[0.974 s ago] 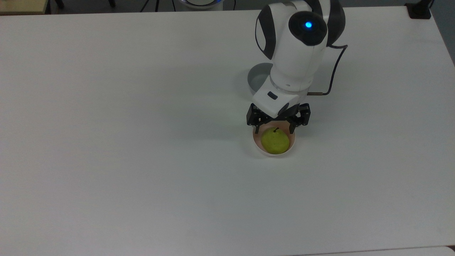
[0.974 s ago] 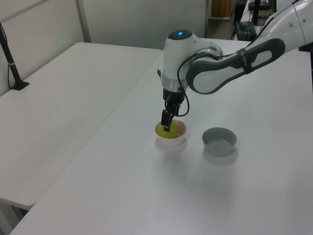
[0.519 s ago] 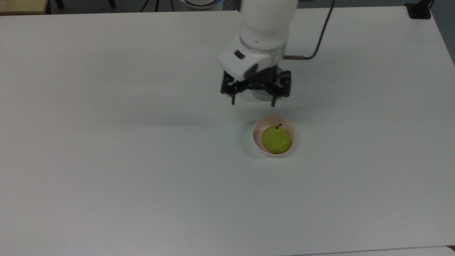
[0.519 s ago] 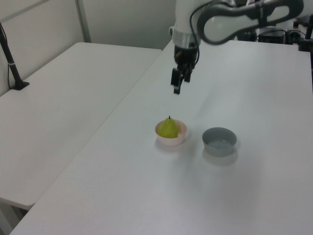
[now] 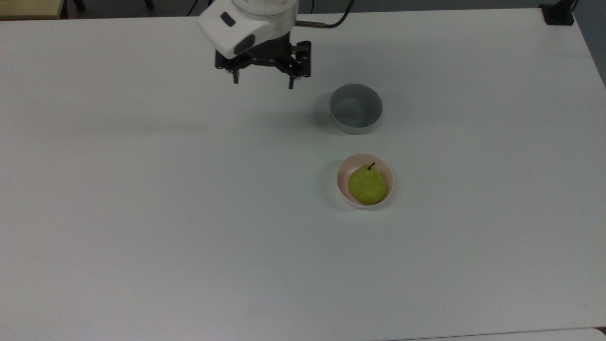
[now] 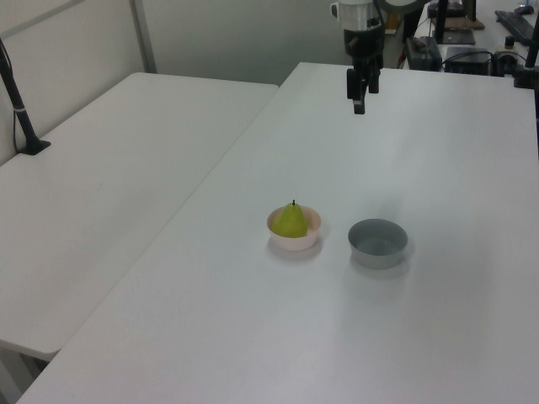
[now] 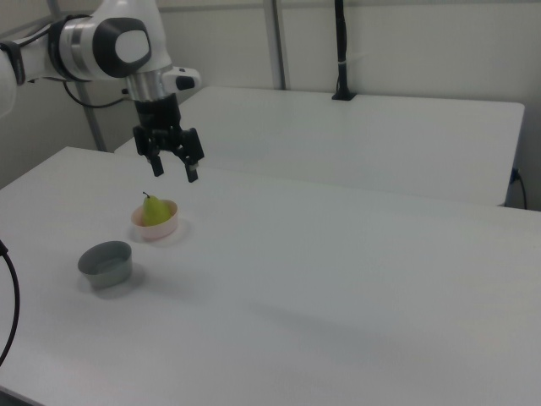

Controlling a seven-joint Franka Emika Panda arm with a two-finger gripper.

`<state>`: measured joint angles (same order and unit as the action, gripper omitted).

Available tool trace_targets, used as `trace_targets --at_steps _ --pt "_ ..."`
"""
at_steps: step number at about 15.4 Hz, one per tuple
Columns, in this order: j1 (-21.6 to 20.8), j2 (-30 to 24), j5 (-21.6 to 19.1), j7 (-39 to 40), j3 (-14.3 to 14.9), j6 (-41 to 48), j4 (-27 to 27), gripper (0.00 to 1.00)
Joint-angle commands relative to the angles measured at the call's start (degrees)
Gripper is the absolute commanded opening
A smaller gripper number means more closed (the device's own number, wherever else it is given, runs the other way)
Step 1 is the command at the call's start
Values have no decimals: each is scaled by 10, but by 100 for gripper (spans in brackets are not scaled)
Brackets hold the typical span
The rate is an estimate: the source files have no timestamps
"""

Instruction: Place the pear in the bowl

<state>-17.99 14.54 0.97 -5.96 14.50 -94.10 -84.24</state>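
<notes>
The yellow-green pear sits upright, stem up, inside the pale pink bowl near the middle of the white table. My gripper hangs open and empty high above the table. In the top view it is far to the upper left of the bowl. Nothing is between its fingers.
A grey bowl stands empty close to the pink one. A second white table adjoins along the left view's left, with a black post on it. Open tabletop surrounds both bowls.
The gripper has risen off the pear in the bowl and swung away, toward the top view's upper left. The pear stays in the pink bowl.
</notes>
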Motion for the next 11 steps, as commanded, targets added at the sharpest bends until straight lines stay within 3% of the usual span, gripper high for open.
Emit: trace_targets --at_steps 1,7,11 --pt "72 -52 18 21 -47 -3 -58 100" --pt "94 -87 14 98 -55 -14 -92 100" --pt "95 -86 13 93 -54 -18 -89 100"
